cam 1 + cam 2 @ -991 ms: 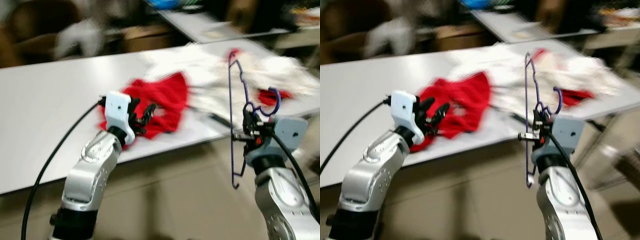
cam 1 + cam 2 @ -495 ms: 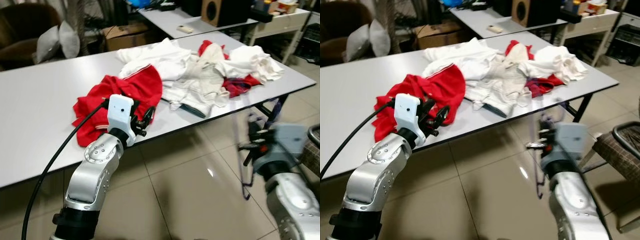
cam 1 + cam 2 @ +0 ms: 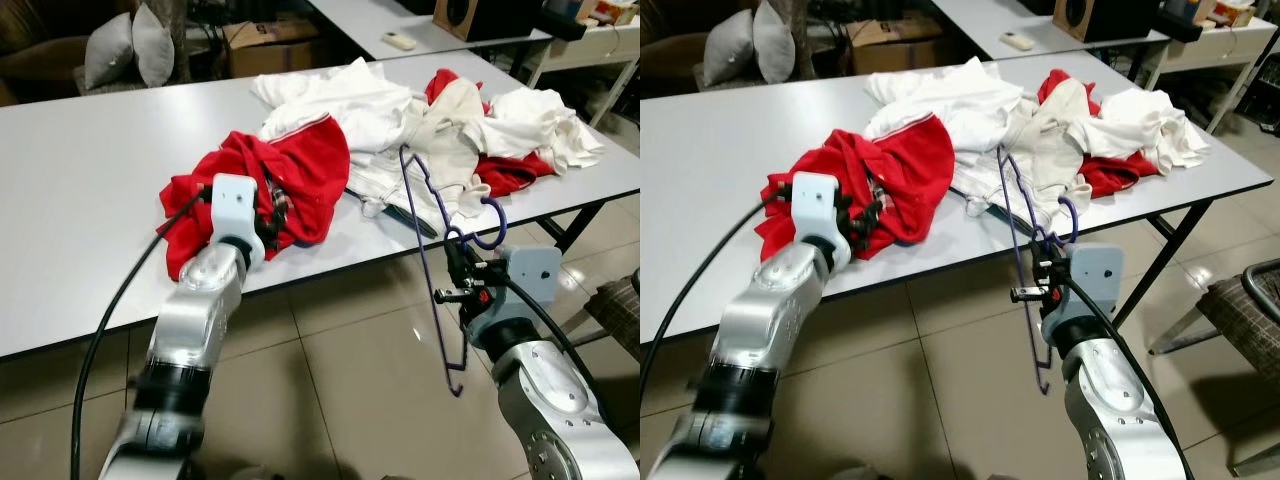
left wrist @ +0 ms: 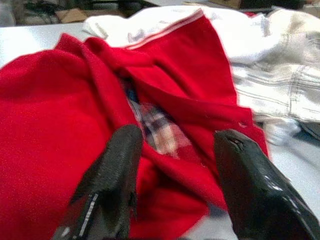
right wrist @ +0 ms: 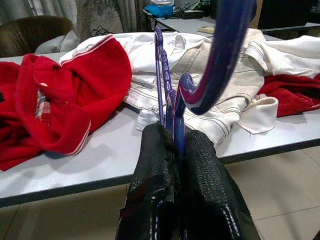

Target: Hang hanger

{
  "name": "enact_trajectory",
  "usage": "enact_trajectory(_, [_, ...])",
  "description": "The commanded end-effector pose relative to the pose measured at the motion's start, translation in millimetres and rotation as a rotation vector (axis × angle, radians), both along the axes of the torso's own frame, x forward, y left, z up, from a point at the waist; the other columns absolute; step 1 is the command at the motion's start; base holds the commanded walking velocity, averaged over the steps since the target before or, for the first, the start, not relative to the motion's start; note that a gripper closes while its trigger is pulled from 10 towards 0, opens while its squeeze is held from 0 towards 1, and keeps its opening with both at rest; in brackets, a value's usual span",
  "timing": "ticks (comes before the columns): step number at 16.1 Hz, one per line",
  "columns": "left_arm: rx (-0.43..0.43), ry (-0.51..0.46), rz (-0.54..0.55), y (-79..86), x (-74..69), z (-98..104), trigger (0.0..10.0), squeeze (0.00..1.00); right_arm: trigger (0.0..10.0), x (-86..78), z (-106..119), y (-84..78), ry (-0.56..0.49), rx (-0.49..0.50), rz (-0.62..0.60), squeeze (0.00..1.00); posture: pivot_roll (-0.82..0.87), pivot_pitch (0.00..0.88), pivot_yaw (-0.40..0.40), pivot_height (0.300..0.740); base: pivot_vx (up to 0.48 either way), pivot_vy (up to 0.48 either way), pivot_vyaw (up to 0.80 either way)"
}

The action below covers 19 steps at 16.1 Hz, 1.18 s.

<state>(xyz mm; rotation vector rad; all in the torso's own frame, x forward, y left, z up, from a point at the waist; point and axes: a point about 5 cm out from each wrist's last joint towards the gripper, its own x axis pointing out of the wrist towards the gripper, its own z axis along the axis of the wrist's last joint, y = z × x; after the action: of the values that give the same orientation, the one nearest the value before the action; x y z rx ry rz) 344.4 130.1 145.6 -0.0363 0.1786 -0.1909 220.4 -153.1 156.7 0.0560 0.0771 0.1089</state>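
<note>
No brand, label or legible writing found on any item.

Room: tiled floor (image 3: 360, 370), pale and glossy. A long white table (image 3: 80, 210) runs across the space; a second table (image 3: 400, 20) stands behind it, carrying a small pale remote-like object (image 3: 400, 40). A cardboard box (image 3: 265, 45) and two grey cushions (image 3: 130, 45) sit beyond the far edge of the long table. A woven chair (image 3: 1245, 320) stands by the table's right end.

Table contents, largest first: a heap of white and cream clothes (image 3: 400, 120) covers the right half, reaching to the far edge, with a dark red piece (image 3: 510, 172) tucked in towards the right end. A red garment (image 3: 290, 185) with a white-striped hem lies crumpled near the front edge, touching the white heap on its right side.

Left gripper (image 4: 172, 165): fingers spread apart, held over the red garment at the table's front edge, a checked inner patch of the cloth showing between them. Contact with the cloth cannot be confirmed.

Right gripper (image 5: 175, 150): fingers pressed together, pinching the purple hanger (image 3: 432, 235) just below its hook. The hanger is held upright, edge-on, off the table, in front of the front edge and over the floor, its hook (image 3: 490, 225) curling above the wrist and its lower end hanging below it.
</note>
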Motion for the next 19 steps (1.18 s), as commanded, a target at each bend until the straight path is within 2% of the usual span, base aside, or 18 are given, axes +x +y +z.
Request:
enact_trajectory(1, [-0.023,0.028,0.036,2.3,6.7,-4,10.0,0.20,10.0,-1.5,2,-2.8,-0.014,-0.002,-0.009,0.00,-0.10,0.035,0.020,0.740,0.000,0.000,0.00])
enact_trajectory(2, [-0.058,0.071,0.044,1.3,13.7,-7,10.0,0.11,10.0,-2.0,3,-4.5,-0.014,-0.008,-0.015,0.00,-0.12,0.035,0.030,0.740,0.000,0.000,0.00])
enact_trajectory(4, [-0.153,0.095,-0.002,-6.8,19.7,-7,10.0,0.00,10.0,-3.7,4,-7.9,-0.018,-0.013,-0.031,0.00,-0.13,0.038,0.039,0.740,0.000,0.000,0.00])
enact_trajectory(6, [-0.213,0.137,-0.007,-12.0,25.7,-13,10.0,0.00,10.0,-5.7,4,-8.7,-0.018,-0.014,-0.042,0.00,-0.14,0.040,0.042,0.740,0.000,0.000,0.00])
enact_trajectory(7, [-0.284,0.171,-0.015,-17.7,29.6,-19,10.0,0.00,10.0,-6.5,4,-7.8,-0.015,-0.014,-0.040,0.00,-0.14,0.044,0.038,0.740,0.000,0.000,0.00])
enact_trajectory(8, [-0.292,0.180,-0.011,-18.9,30.5,-22,10.0,0.00,10.0,-6.8,4,-7.3,-0.014,-0.016,-0.036,0.00,-0.15,0.045,0.036,0.740,0.000,0.000,0.00])
enact_trajectory(9, [-0.286,0.191,0.006,-18.8,32.1,-25,7.6,0.00,10.0,-7.1,4,-6.5,-0.012,-0.020,-0.029,0.00,-0.15,0.046,0.036,0.740,0.000,0.000,0.00])
enact_trajectory(10, [-0.304,0.193,0.030,-17.5,33.8,-26,3.1,0.00,10.0,-7.2,4,-6.0,-0.011,-0.024,-0.023,0.00,-0.16,0.047,0.032,0.740,0.000,0.000,0.00])
enact_trajectory(11, [-0.324,0.187,0.066,-14.5,36.7,-26,1.9,0.00,10.0,-7.7,4,-6.1,-0.010,-0.027,-0.020,0.00,-0.16,0.047,0.030,0.740,0.000,0.000,0.00])
enact_trajectory(12, [-0.329,0.185,0.087,-12.3,38.1,-25,0.0,0.00,10.0,-8.2,4,-6.5,-0.010,-0.028,-0.019,0.00,-0.16,0.048,0.026,0.740,0.000,0.000,0.00])
enact_trajectory(15, [-0.328,0.173,0.146,-4.2,42.1,-25,0.0,0.00,10.0,-9.1,4,-7.2,-0.006,-0.034,-0.014,0.00,-0.17,0.048,0.019,0.740,0.000,0.000,0.00])
enact_trajectory(17, [-0.323,0.162,0.134,-4.9,43.1,-24,0.0,0.00,10.0,-8.9,4,-7.6,-0.003,-0.039,-0.009,0.00,-0.17,0.047,0.017,0.740,0.000,0.000,0.00])
enact_trajectory(19, [-0.264,0.160,0.099,-8.7,42.3,-27,0.0,0.00,10.0,-7.8,4,-6.8,0.000,-0.042,0.000,0.00,-0.16,0.044,0.012,0.740,0.000,0.000,0.00])
